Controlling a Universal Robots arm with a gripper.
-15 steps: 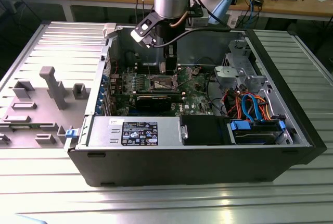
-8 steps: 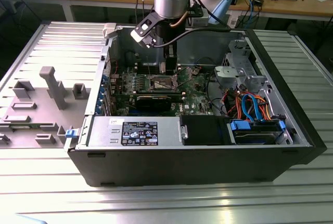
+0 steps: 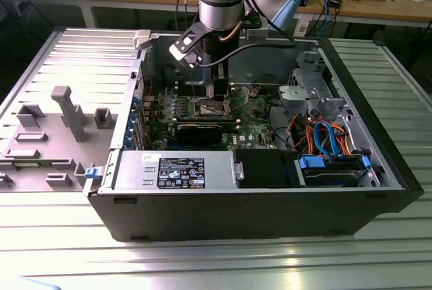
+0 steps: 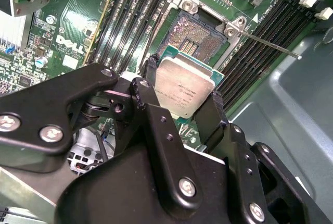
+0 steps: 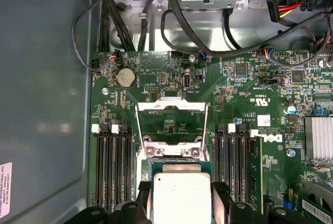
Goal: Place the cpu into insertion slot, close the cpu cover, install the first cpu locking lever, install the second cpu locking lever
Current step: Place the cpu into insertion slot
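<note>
Second wrist view: cpu [image 4: 184, 84] gripped by opposite edges between the black fingers [image 4: 216, 112] of the gripper [image 4: 183, 87], metal top toward camera. Insertion slot [image 4: 195, 36] just beyond the fingertips, pin field bare. First wrist view: cpu cover [image 5: 170, 117] stands swung open past the slot, farther from the gripper. Memory slots [image 5: 112, 166] flank the fingers on both sides. Thin locking lever [image 4: 270, 44] juts free.

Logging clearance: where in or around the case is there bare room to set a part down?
Free: the bare case panel beside the outer memory slots, and the ribbed table before the case. Crowded: the cables along the motherboard, and the insertion slot near the held cpu.
</note>
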